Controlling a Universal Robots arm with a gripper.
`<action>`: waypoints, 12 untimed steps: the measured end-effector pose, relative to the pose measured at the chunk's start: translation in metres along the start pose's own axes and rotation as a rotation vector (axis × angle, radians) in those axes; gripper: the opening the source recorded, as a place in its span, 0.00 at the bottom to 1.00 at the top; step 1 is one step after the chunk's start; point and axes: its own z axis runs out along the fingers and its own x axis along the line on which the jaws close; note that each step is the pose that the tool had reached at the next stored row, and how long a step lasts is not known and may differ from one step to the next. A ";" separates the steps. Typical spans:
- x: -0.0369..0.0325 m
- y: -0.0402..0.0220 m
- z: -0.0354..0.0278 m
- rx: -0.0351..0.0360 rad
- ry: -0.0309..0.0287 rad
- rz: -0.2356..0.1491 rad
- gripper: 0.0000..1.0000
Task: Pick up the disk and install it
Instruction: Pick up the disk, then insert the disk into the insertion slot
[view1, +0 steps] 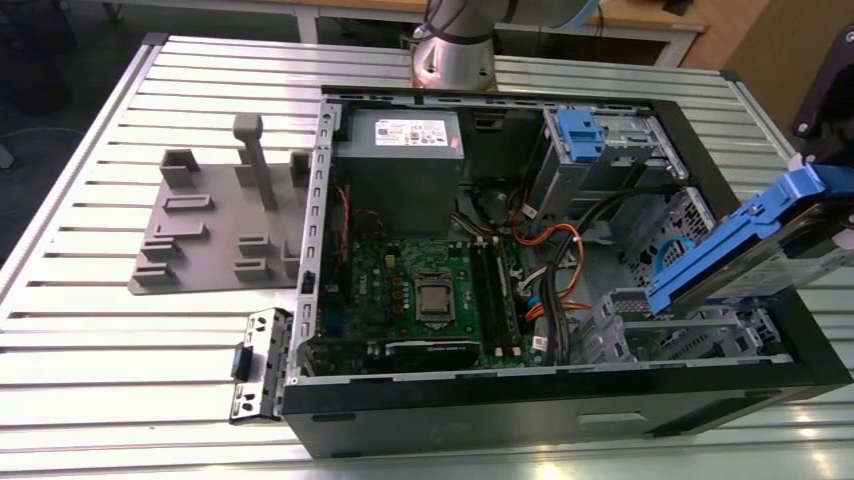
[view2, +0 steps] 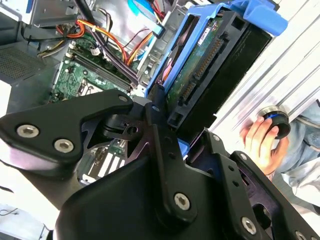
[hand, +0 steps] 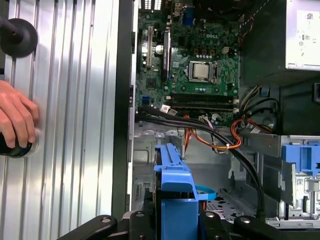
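The disk (view1: 747, 255), a flat drive framed by blue plastic rails, hangs tilted above the open computer case (view1: 561, 405), over the wall at the exterior view's right. My gripper (view2: 186, 131) is shut on it. In the second wrist view a black finger (view2: 159, 125) presses the blue rail, with the drive's dark underside and connector (view2: 205, 70) above it. In the first wrist view the disk's blue rail (hand: 175, 195) stands edge-on between the black fingers, over the case's drive bay floor (hand: 220, 200).
Inside the case lie a green motherboard (view1: 427, 290), a grey power supply (view1: 400, 150), orange and black cables (view1: 561, 250) and a grey cage with a blue tab (view1: 587, 135). A grey fixture plate (view1: 214, 225) lies on the slatted table. A hand (hand: 17, 120) rests on a black knob beside the case.
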 end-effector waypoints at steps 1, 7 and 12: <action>0.0000 -0.0008 0.0002 0.0000 0.0001 0.000 0.36; 0.0004 -0.0009 0.0005 -0.0001 0.0001 0.000 0.36; 0.0005 -0.0009 0.0005 -0.0001 0.0001 0.000 0.36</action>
